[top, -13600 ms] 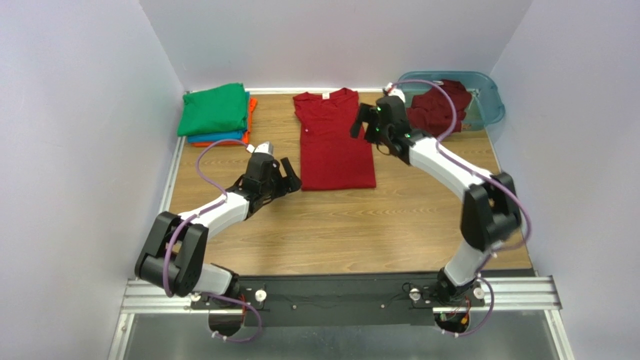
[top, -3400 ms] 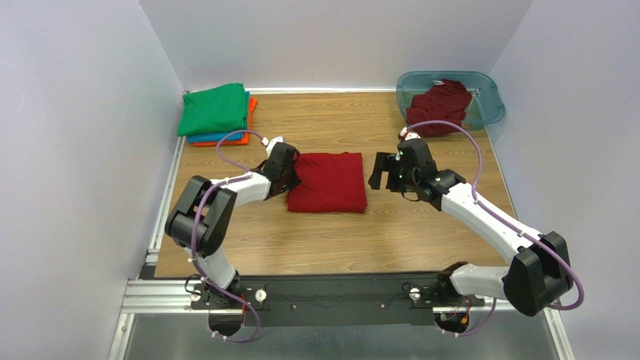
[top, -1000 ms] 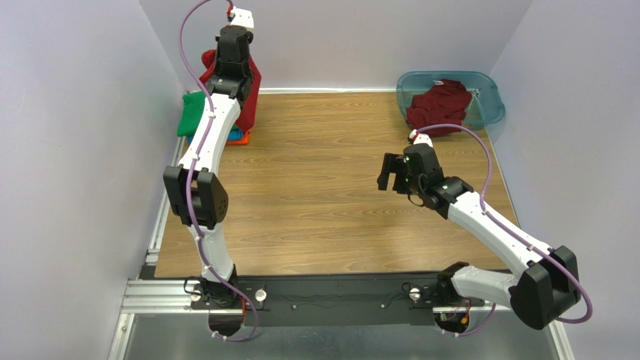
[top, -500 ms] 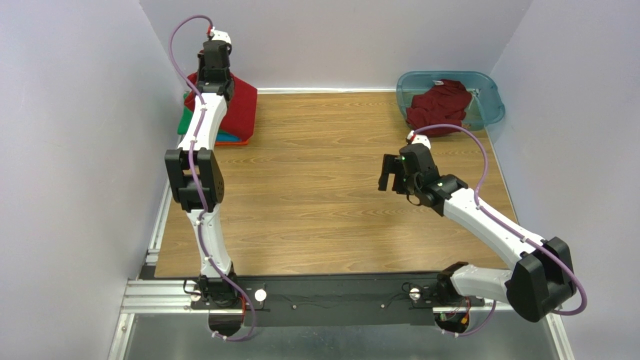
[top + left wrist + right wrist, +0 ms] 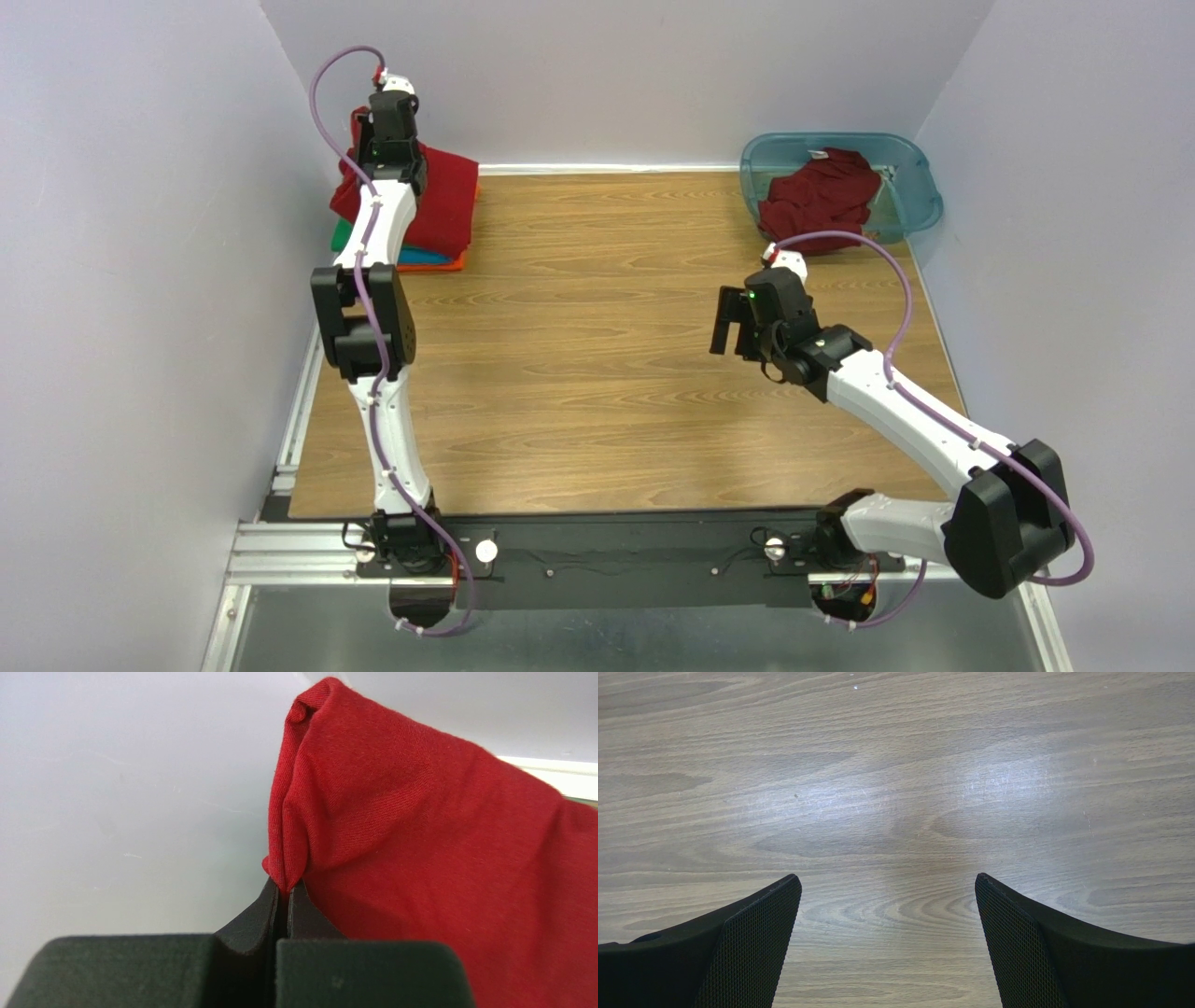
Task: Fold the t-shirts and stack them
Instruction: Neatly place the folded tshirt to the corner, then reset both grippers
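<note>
Stacking: left gripper (image 5: 287, 896) pinches folded red t-shirt (image 5: 443, 196) atop the stack (image 5: 421, 258) — next, let go. Right gripper (image 5: 887, 948) spread, empty.

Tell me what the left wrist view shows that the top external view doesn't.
Left wrist only: the left gripper shut on a pinched fold of the folded dark red t-shirt. Top external only: the stack under that shirt, the teal tub holding a crumpled dark red t-shirt, the open right gripper over bare table. Both: the held shirt and the pale wall.
</note>
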`<state>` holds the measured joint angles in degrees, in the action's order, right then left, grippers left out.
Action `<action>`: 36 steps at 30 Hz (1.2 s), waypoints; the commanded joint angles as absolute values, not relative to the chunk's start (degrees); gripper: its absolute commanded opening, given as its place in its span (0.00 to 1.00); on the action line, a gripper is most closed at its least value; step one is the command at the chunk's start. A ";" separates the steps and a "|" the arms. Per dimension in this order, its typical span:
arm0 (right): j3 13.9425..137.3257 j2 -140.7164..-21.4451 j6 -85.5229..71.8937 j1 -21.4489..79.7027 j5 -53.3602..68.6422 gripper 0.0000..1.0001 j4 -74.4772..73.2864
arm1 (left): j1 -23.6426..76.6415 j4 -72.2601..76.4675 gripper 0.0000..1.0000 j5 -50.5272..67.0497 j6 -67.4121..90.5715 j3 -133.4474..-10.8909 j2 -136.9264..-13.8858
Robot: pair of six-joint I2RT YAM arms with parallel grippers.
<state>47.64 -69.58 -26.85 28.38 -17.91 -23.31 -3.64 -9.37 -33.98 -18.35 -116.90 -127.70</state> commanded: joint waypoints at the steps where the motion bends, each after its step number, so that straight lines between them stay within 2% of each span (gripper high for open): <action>1: 49.22 -70.05 -25.93 28.21 -18.72 1.00 -24.26 | -5.71 -4.75 0.00 -37.27 -19.16 -119.27 -128.76; 11: 49.22 -70.14 -25.58 28.21 -18.02 1.00 -24.78 | -7.29 -4.39 0.00 -39.46 -18.46 -122.17 -132.36; 13: 49.22 -69.87 -25.66 28.21 -18.11 1.00 -24.79 | -7.38 -4.83 0.08 -40.34 -18.37 -122.43 -132.28; 14: 49.22 -69.87 -25.66 28.21 -18.28 1.00 -24.87 | -7.47 -4.75 0.15 -40.86 -18.46 -122.34 -132.19; 15: 49.31 -69.35 -25.66 28.21 -18.37 1.00 -24.87 | -7.30 -4.66 0.31 -41.83 -18.28 -122.34 -132.01; 17: 49.31 -68.91 -25.66 28.21 -18.37 1.00 -24.87 | -7.47 -4.75 0.46 -42.45 -17.93 -121.99 -131.05; 18: 49.13 -68.82 -25.75 28.30 -18.20 1.00 -24.96 | -7.38 -4.83 0.60 -42.28 -17.58 -121.73 -130.44; 20: 48.96 -68.29 -25.75 28.21 -17.84 1.00 -24.96 | -7.38 -5.18 0.80 -39.13 -16.18 -119.98 -128.24; 21: 48.61 -68.03 -25.84 28.21 -17.49 1.00 -24.96 | -7.38 -5.36 0.98 -37.98 -15.13 -119.36 -127.45; 30: 48.43 -66.62 -26.10 28.21 -16.96 1.00 -24.96 | -7.38 -9.31 0.98 -32.96 -9.32 -118.30 -122.79; 36: 48.78 -65.57 -26.19 28.21 -18.54 1.00 -24.96 | -7.21 -14.06 0.98 -24.54 -2.47 -116.02 -114.89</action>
<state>47.70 -67.11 -25.98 28.38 -17.32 -23.70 -7.03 -10.87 -31.05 -8.43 -117.40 -122.17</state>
